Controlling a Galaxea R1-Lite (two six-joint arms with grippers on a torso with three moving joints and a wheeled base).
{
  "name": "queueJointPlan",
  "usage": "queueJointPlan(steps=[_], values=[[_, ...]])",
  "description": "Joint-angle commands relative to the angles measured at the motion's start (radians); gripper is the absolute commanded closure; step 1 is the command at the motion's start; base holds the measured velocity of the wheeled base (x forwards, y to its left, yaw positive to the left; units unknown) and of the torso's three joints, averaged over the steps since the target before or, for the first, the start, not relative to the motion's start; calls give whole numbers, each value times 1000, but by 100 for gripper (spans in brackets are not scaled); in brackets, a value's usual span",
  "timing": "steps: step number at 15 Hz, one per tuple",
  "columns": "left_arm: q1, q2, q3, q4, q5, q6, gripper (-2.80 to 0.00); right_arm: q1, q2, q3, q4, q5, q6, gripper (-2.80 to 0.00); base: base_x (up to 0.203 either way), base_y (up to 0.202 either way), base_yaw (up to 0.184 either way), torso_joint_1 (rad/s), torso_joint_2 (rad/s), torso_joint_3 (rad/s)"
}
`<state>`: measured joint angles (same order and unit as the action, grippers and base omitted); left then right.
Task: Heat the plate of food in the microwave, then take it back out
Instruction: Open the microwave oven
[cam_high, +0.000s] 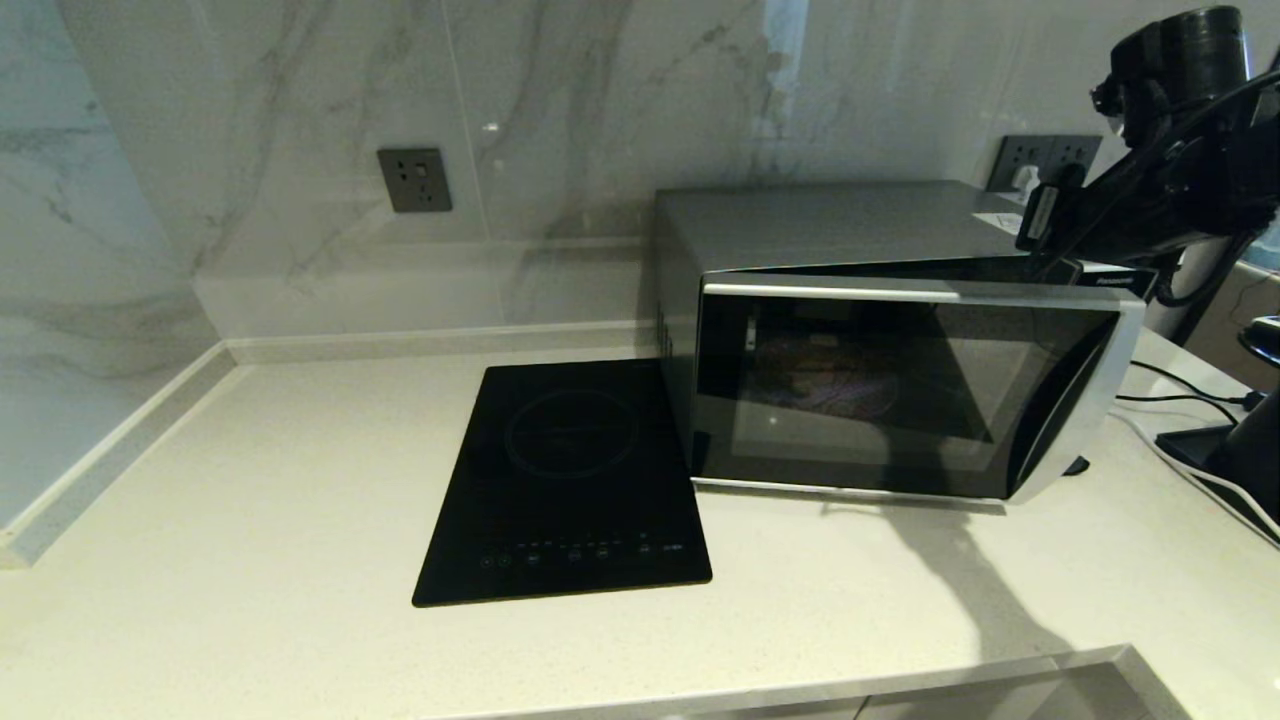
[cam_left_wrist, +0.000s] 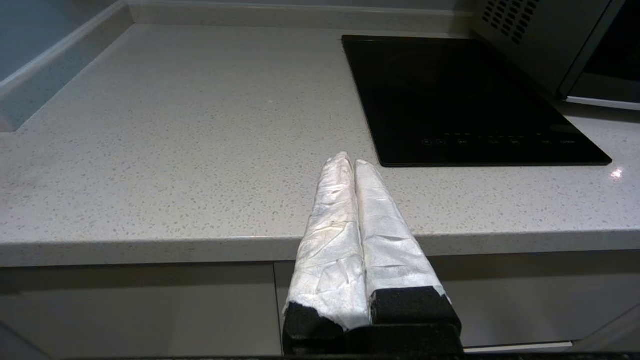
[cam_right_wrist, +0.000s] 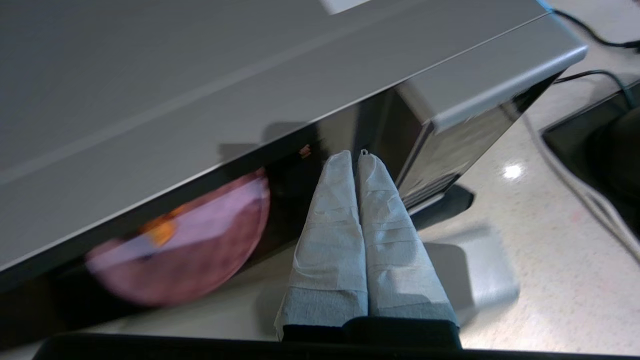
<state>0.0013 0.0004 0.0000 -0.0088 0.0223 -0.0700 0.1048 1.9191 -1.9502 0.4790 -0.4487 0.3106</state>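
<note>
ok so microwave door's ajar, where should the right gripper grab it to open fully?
Grip the curved silver strip at the door's free right edge, coming from the robot's right. The gap to the microwave body widens that way, so the hinge is left. The right gripper, shut, hovers above that corner; open it first. Left gripper is parked, shut.

Head view looks down at the desk (cam_high: 250, 500), hob (cam_high: 565, 490) and microwave (cam_high: 860, 330). Left wrist view sits low off the desk edge, sharing the hob. Right wrist view is close above the microwave's door side.
</note>
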Motion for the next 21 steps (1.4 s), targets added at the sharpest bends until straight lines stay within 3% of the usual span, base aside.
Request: queueJointPlan(steps=[1,9,17,21], values=[[0,1,0,0,1,-1,0,-27,56,0,-14,-4,-7,0,0,0,0,0,0,0],[0,1,0,0,1,-1,0,-51,42,35,-12,4,-2,0,0,0,0,0,0,0],[0,1,0,0,1,-1,0,-37,-113,284,-9,12,56,0,0,0,0,0,0,0],[0,1,0,0,1,-1,0,-1,-187,326,-1,28,67,0,0,0,0,0,0,0]])
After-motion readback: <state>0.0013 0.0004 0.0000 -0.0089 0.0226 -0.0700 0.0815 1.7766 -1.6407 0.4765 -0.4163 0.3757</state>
